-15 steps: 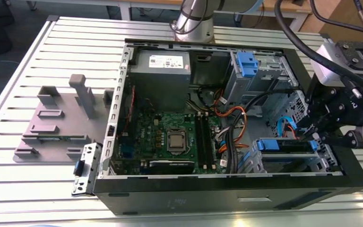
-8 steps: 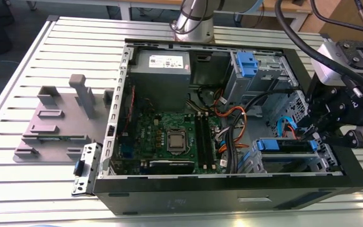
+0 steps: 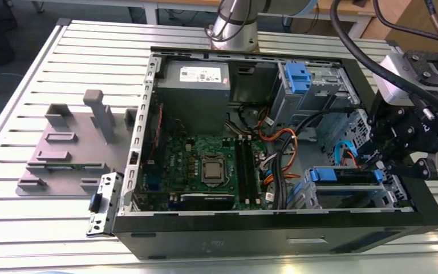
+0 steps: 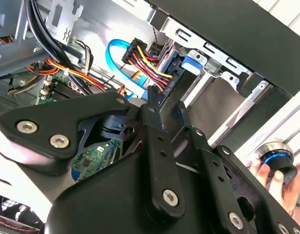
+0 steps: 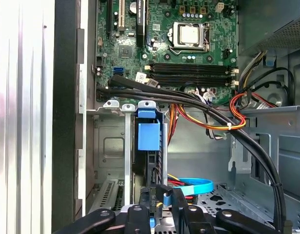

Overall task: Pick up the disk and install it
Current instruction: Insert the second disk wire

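— How do the fingers (image 5: 149, 197) stand?
— Narrowly apart with nothing clamped, tips right at the disk (image 5: 149, 136), which sits on edge in its bay inside the case (image 3: 280, 231).
— Any print?
— There's a white sticker (image 3: 196, 73) on the power supply, too small to read.
— Beyond that?
— The second wrist view catches a hand (image 4: 281, 187) on a round knob (image 4: 276, 157).

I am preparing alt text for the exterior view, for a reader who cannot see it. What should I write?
The robot's tool hangs close to the blue-railed disk inside an open computer case, at the exterior view's right. The case lies on a slotted metal table.
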Available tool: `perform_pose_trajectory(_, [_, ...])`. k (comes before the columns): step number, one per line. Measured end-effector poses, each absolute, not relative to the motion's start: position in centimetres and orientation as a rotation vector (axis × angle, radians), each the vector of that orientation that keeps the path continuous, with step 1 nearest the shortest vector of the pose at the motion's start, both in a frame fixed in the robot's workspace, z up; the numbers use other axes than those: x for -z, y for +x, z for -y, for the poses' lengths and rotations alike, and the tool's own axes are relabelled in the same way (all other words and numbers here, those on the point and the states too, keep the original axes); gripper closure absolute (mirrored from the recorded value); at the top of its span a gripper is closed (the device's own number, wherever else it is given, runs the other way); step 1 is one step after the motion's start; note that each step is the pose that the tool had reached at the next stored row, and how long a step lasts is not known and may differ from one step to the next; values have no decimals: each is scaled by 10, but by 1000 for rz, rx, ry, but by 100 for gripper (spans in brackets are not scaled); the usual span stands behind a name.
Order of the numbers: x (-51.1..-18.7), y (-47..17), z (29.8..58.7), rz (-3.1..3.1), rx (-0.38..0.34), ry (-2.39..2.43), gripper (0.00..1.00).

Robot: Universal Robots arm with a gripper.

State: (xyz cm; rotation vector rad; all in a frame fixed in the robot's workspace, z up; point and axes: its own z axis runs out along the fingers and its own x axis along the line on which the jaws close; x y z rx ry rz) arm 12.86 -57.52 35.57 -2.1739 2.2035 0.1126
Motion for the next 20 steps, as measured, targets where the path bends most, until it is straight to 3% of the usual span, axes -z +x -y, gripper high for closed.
perform_pose_trajectory(5, [-356, 129, 575, -2203, -113, -2174, 70])
perform_pose_trajectory(7, [-356, 128, 575, -2203, -113, -2174, 76])
perform_pose_trajectory(9, [-356, 128, 575, -2203, -113, -2174, 88])
perform_pose_trajectory(20, [-356, 128, 575, -2203, -113, -2174, 89])
